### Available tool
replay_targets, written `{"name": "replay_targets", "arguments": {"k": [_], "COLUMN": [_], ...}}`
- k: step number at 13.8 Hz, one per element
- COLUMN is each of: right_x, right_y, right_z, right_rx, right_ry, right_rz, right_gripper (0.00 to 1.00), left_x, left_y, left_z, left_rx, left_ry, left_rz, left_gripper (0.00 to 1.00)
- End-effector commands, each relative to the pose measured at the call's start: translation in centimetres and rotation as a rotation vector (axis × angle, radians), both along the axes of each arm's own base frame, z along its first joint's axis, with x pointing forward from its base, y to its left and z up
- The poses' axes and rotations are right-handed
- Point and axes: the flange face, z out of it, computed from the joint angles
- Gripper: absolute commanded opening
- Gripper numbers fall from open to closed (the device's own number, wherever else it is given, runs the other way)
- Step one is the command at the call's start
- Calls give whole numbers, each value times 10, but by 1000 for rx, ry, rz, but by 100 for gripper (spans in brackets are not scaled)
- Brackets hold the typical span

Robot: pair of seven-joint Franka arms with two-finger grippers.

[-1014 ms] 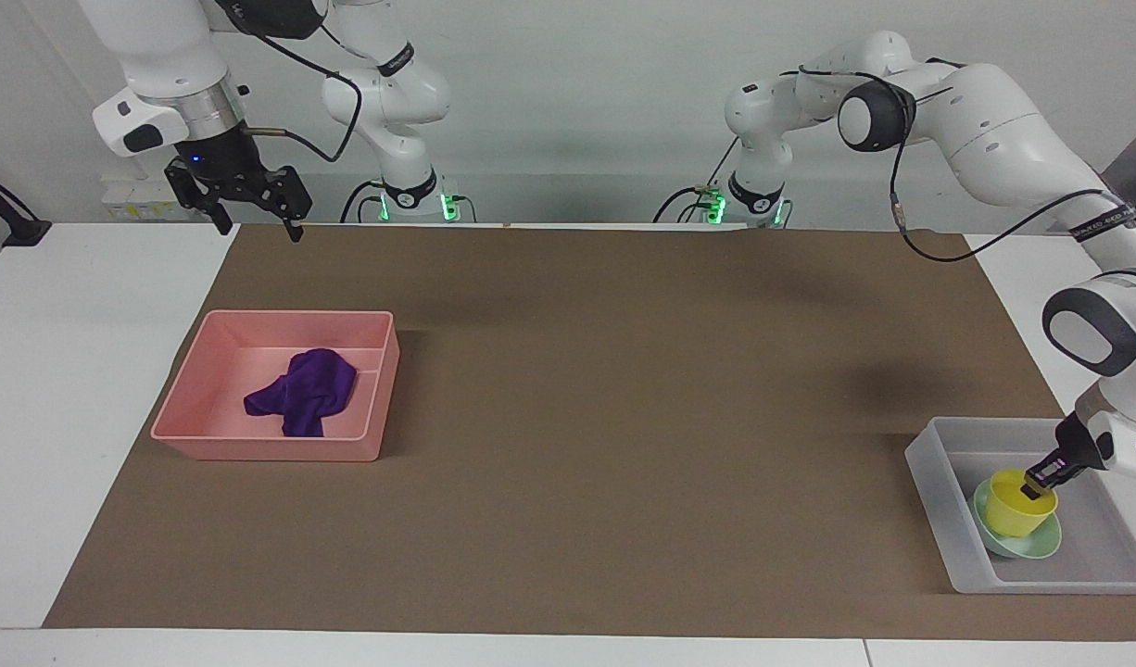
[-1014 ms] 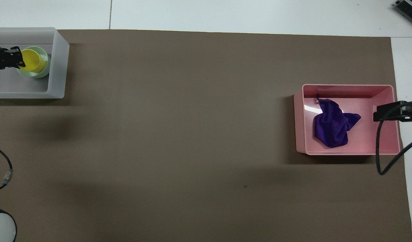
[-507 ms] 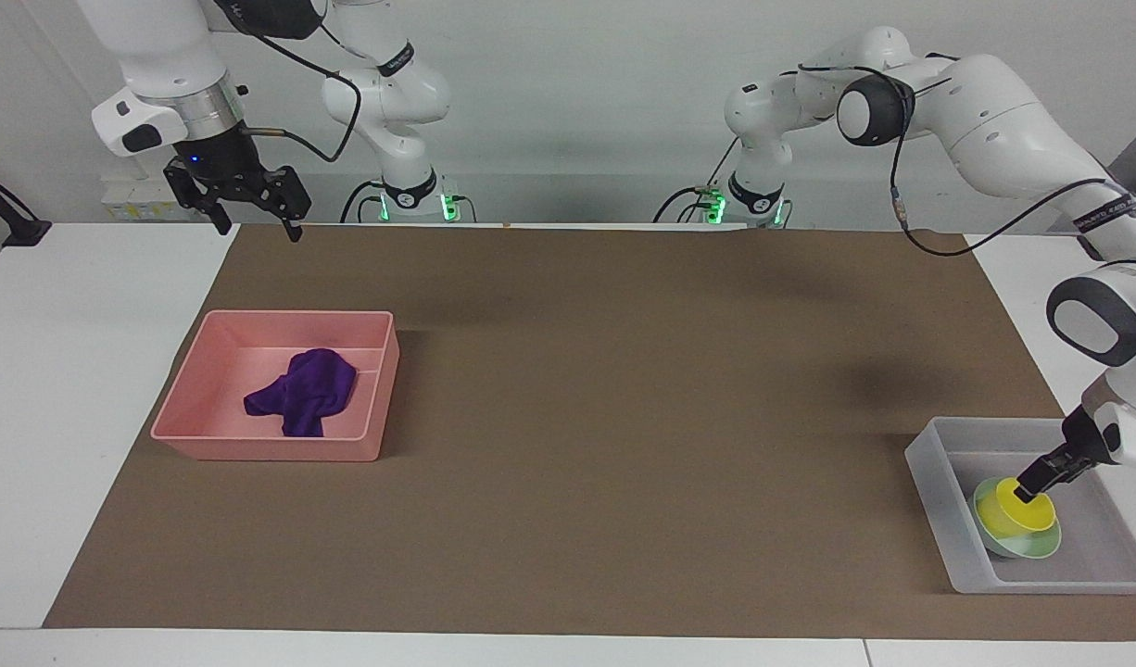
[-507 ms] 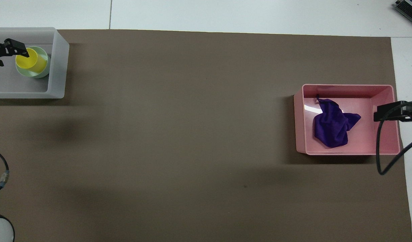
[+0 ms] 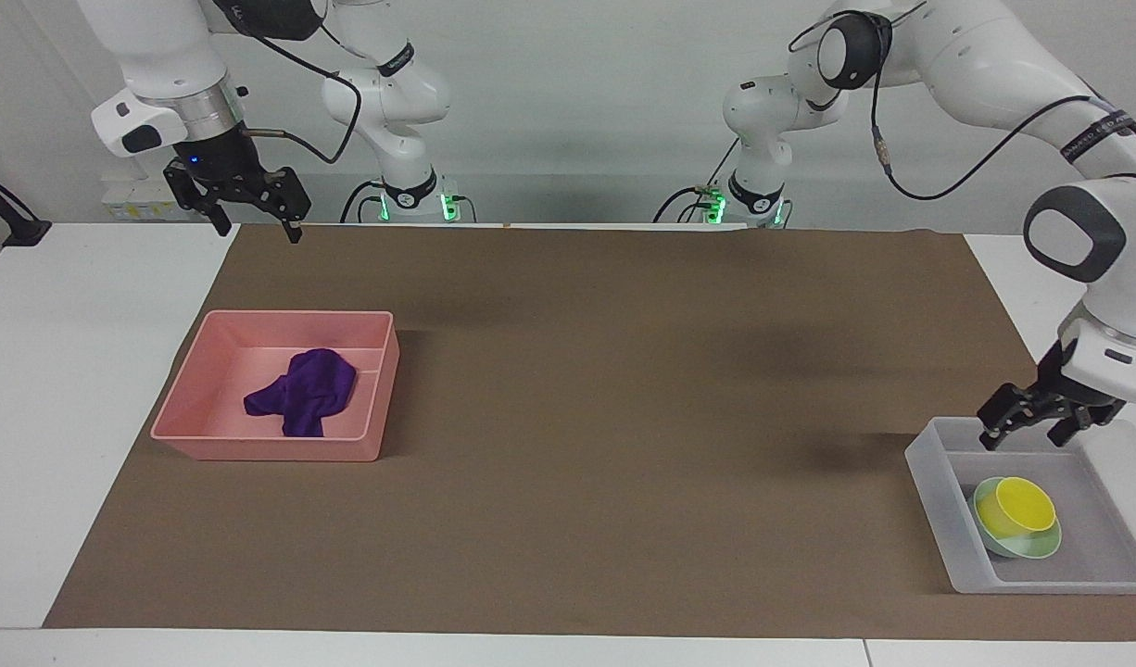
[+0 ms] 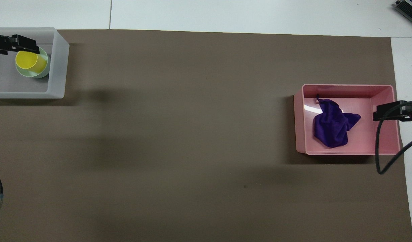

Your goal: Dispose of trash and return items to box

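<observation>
Left tool (image 5: 1036, 428) hangs in the air over the box (image 5: 934, 496), its fingers spread wide and holding nothing, at the left arm's end of the tabletop (image 5: 86, 389). Below it the yellow cup (image 5: 1022, 509) sits upright inside the mint-green bowl (image 5: 1031, 547), and both rest on the floor of that frosted bin. From overhead, the tool's dark tip overlaps the cup's rim, but the facing view shows clear air between them. Over at the right arm's end, the purple cloth wad (image 5: 304, 391) lies crumpled in the pink tray (image 5: 271, 449), a thin tail trailing toward the tray's wall. The right tool (image 5: 253, 218) waits, raised above the outer side of the pink tray, fingers apart and empty. The mat between tray and box is bare brown, with soft shadows of the arms across it.
</observation>
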Motion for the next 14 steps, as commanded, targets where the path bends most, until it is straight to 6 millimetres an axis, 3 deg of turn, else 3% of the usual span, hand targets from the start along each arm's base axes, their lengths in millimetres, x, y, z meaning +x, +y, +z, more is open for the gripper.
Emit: {"name": "replay_targets", "arguments": {"k": [1,4,7,9,14], "right_x": [-5,-5,-5,-5,-5], "right_y": [0,1,1,1,0], "right_z": [-3,-2,-3,-2,-3], "right_rx": [9,8,10,10,10], "right_ry": [-10,-11,-10,-11,-7], "right_rz": [7,7,7,7,7], "right_gripper": [100,100,100,100,100], "left_x": [-57,-101,-128,-138,-139], "left_y": [-47,-89,-92,-93,-85], "left_z": [24,54,80,90,109], "left_rx": [15,11,9,11,42], "left_ry": [32,55,91,143,178], "left_rz": [-98,-167,-182,-188,-176], "left_gripper": [100,100,100,100,100]}}
